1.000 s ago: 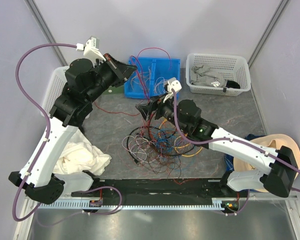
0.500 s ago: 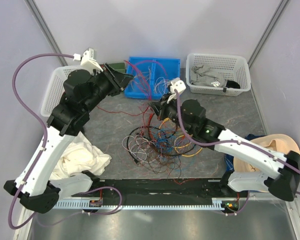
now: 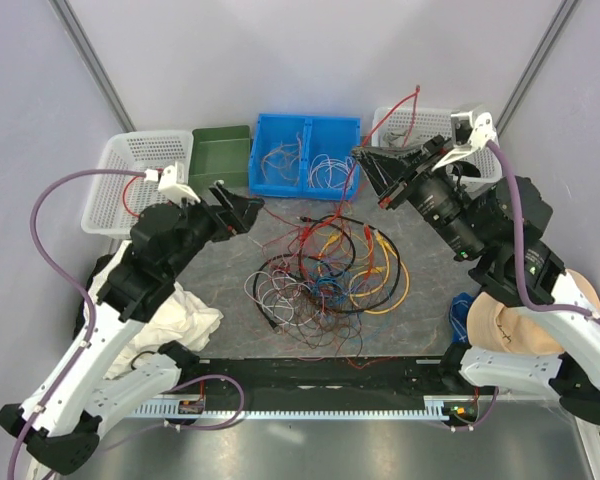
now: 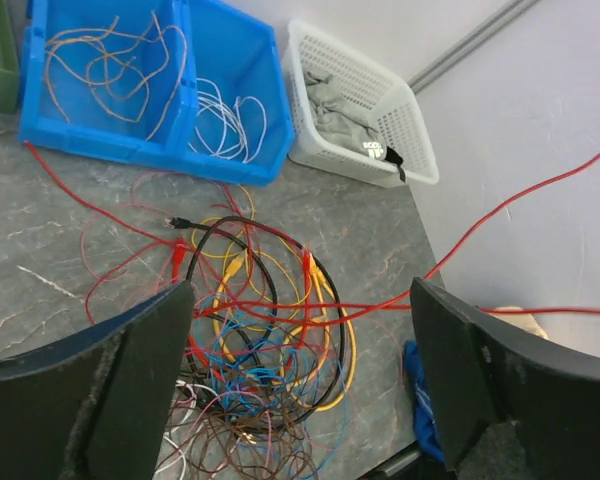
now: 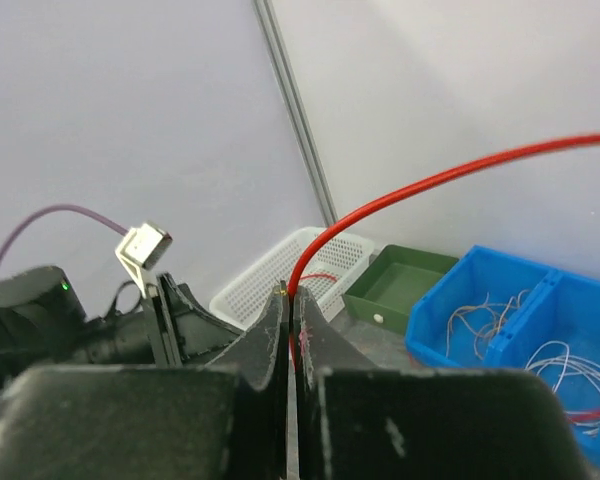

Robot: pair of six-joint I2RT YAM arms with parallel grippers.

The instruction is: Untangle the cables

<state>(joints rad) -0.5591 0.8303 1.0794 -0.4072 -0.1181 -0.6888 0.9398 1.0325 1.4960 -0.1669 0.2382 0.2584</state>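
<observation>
The cables (image 3: pixel 325 270) lie in a many-coloured tangle at the middle of the table, also seen below the left wrist as the cables (image 4: pixel 260 340). My right gripper (image 3: pixel 368 160) is raised at the back right, shut on one red cable (image 3: pixel 400 108). That red cable (image 5: pixel 430 180) rises from the pinched fingertips (image 5: pixel 302 305) and arcs away. In the left wrist view the red cable (image 4: pixel 500 215) stretches from the pile up to the right. My left gripper (image 3: pixel 242 210) hovers left of the tangle, open and holding nothing, its fingers (image 4: pixel 130 380) wide apart.
A blue bin (image 3: pixel 308 150) with loose wires stands at the back, a green bin (image 3: pixel 220 155) and a white basket (image 3: pixel 145 175) to its left. Another white basket (image 3: pixel 430 125) holds cloth at the back right. A white cloth (image 3: pixel 170 315) lies front left, a tan hat (image 3: pixel 510 325) front right.
My right gripper shut on a red cable well above the pile and lifted it up to the back right. My left gripper opened and came down from the blue bin toward the near left.
</observation>
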